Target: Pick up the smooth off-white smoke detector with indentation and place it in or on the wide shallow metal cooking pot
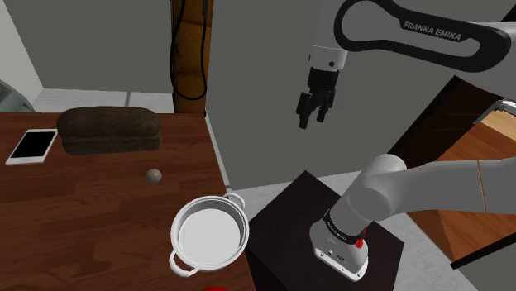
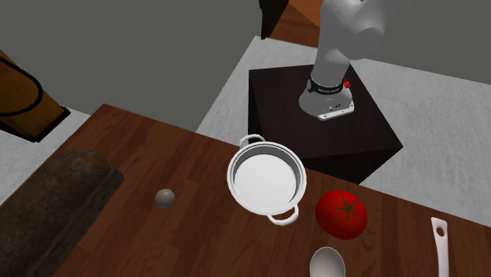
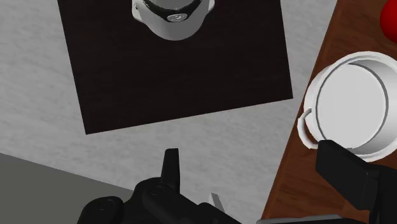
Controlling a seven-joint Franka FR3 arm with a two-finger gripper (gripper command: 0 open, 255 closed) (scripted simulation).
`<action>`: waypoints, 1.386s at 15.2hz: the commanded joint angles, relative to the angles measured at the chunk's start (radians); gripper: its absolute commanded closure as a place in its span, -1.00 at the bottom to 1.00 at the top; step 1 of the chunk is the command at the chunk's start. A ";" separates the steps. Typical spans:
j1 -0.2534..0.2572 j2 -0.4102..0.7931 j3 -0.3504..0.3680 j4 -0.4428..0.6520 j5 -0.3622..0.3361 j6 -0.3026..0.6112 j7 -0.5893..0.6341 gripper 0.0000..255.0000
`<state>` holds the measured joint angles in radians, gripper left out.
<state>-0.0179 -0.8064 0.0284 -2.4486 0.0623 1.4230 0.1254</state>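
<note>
The smoke detector (image 1: 153,175) (image 2: 164,197) is a small, round, grey-white thing lying on the brown wooden table (image 1: 91,207). A wide, shallow white pot (image 1: 178,225) (image 2: 234,169) (image 3: 313,95) with two loop handles stands empty at the table's edge nearest the stand. My black gripper (image 1: 312,117) (image 3: 248,153) hangs high above the grey floor, off the table and to the shoulder view's right of both things. Its fingers (image 3: 170,167) stand apart with nothing between them.
A dark bread loaf (image 1: 109,130) and a phone (image 1: 33,145) lie at the table's far side. A red tomato (image 2: 341,213), a spoon (image 2: 326,262) and a white spatula (image 2: 439,244) lie near the pot. The dark stand (image 2: 275,102) sits beside the table.
</note>
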 commanded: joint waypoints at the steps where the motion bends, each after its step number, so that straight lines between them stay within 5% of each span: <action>1: 0.000 0.000 0.000 0.000 0.000 0.000 0.000 -1.00; 12: 0.052 0.243 0.190 -0.032 0.121 0.349 0.185 -1.00; 21: 0.064 0.547 0.333 0.071 0.109 0.609 0.353 -1.00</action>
<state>0.0442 -0.2947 0.3447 -2.3931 0.1771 2.0040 0.4546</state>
